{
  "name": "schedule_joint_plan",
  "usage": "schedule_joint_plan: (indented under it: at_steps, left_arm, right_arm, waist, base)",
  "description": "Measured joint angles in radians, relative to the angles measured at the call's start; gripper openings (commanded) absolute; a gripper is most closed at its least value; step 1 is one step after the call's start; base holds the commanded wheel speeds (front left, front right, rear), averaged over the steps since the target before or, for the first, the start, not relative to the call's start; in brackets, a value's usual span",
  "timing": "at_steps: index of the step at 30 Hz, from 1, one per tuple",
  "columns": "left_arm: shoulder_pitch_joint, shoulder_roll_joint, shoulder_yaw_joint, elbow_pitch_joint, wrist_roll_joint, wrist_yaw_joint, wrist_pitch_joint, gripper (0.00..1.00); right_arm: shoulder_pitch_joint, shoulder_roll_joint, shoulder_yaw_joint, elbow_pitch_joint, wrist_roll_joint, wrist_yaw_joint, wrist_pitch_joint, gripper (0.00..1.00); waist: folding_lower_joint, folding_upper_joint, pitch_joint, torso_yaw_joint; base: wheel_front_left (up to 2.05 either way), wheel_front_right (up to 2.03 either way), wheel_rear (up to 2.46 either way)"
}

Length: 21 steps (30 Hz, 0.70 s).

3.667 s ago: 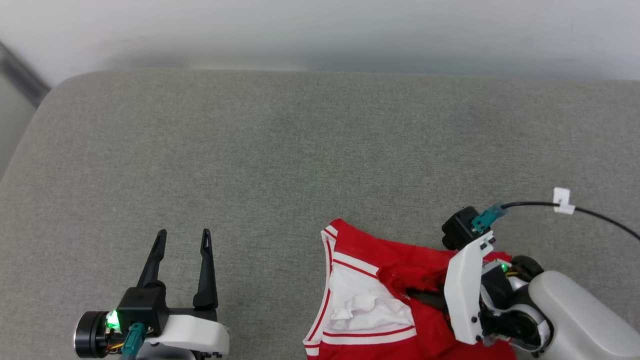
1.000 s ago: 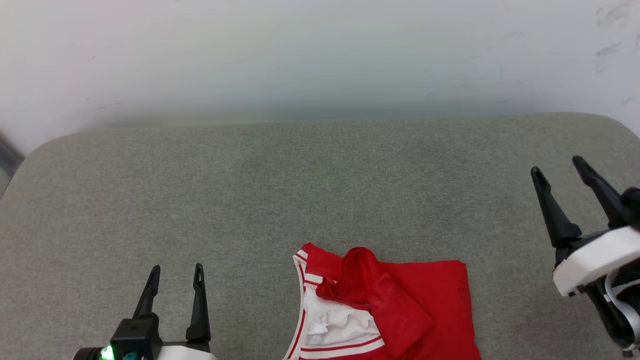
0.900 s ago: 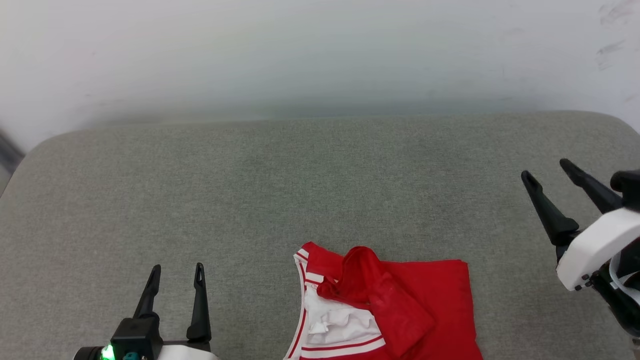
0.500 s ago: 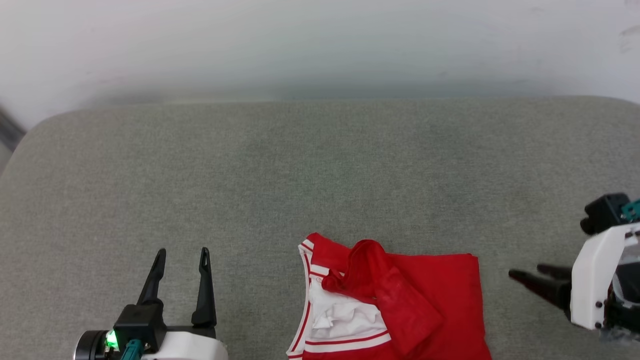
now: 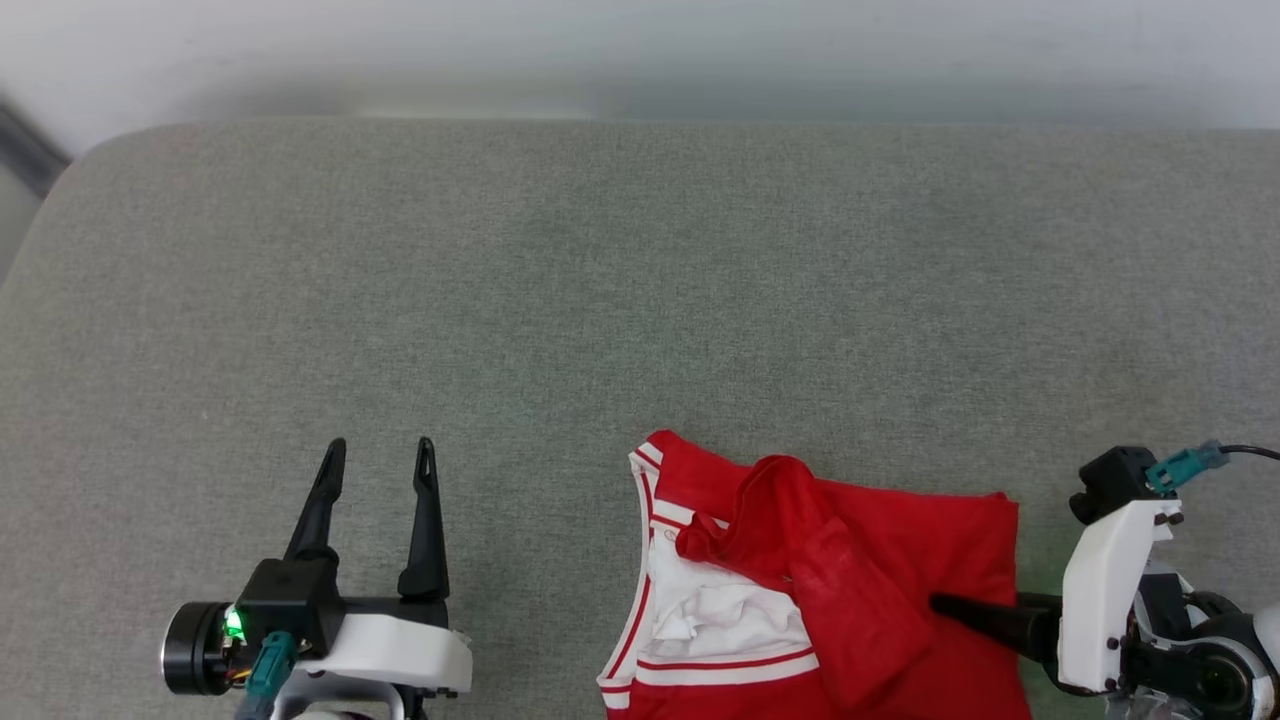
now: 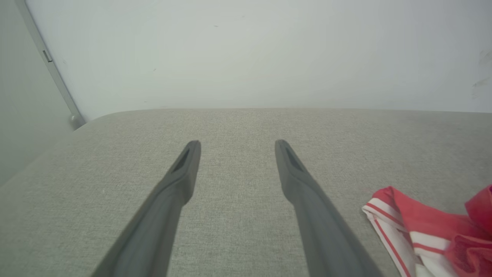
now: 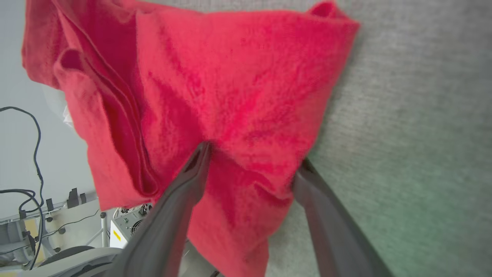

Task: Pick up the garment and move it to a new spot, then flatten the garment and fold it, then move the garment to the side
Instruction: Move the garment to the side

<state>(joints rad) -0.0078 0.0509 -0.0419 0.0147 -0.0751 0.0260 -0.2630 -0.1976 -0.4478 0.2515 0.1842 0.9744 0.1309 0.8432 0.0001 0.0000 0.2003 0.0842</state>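
The garment (image 5: 860,560) is a red shirt with white, red-striped trim, lying crumpled at the near edge of the grey cushion (image 5: 600,300). Its right part is folded over the white part. My right gripper (image 5: 942,603) points left at the garment's right edge. In the right wrist view it (image 7: 253,154) is open, with a bulge of the red fabric (image 7: 238,84) between its fingers. My left gripper (image 5: 380,447) stands open over bare cushion to the left of the garment, well apart from it. The left wrist view shows that gripper (image 6: 237,144) open, with the garment's striped edge (image 6: 399,223) at the lower right.
A pale wall (image 5: 640,50) runs behind the cushion, whose rounded left corner (image 5: 90,160) is near a dark strip. A black cable (image 5: 1250,452) leads off my right wrist. Past the cushion's near edge the right wrist view shows equipment and cables (image 7: 34,200) on the floor.
My right gripper has come down from the far right, turned to point left and reached the garment's right edge. The camera has tilted down. The left gripper and the garment have stayed put.
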Motion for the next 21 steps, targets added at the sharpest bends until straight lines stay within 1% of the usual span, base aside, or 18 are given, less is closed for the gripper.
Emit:
schedule_joint_plan:
  at_steps: [4,9,10,11,12,16,21]
  left_arm:
    - [-0.021,0.000,-0.014,0.001,0.000,0.000,0.000,1.00]
    - [-0.028,0.000,-0.017,0.002,-0.006,0.002,0.000,1.00]
    - [-0.029,0.000,-0.018,0.003,-0.007,0.003,0.000,1.00]
    - [-0.029,0.000,-0.017,0.004,-0.007,0.005,0.000,1.00]
    - [-0.029,0.000,-0.018,0.006,-0.007,0.005,0.000,1.00]
    - [-0.025,0.000,-0.020,0.012,-0.007,0.009,0.000,1.00]
    - [-0.002,0.000,-0.021,0.013,-0.009,0.014,0.000,1.00]
  right_arm:
    - [-0.015,0.012,0.040,0.047,-0.020,0.001,-0.027,1.00]
    - [-0.034,0.000,0.098,0.076,-0.028,0.001,-0.059,1.00]
    - [-0.037,-0.004,0.108,0.077,-0.029,0.001,-0.071,0.58]
    - [-0.039,-0.006,0.118,0.081,-0.029,0.001,-0.083,0.11]
    - [-0.041,-0.011,0.128,0.082,-0.028,0.001,-0.097,0.00]
    - [-0.051,-0.026,0.177,0.083,-0.023,0.000,-0.142,0.00]
    - [-0.082,-0.065,0.242,0.044,-0.021,0.000,-0.179,0.00]
  waist:
    - [0.0000,0.0000,0.027,0.018]
    - [-0.0001,0.0000,0.044,0.032]
    - [-0.0001,0.0000,0.044,0.033]
    - [-0.0001,0.0000,0.043,0.033]
    - [-0.0001,0.0000,0.040,0.033]
    - [-0.0001,0.0000,0.019,0.031]
    - [0.0000,0.0000,-0.024,0.023]
  base:
    - [0.00,0.00,0.00]
    - [0.00,0.00,0.00]
    - [0.00,0.00,0.00]
    - [0.00,0.00,0.00]
    - [0.00,0.00,0.00]
    - [0.00,0.00,0.00]
    - [0.00,0.00,0.00]
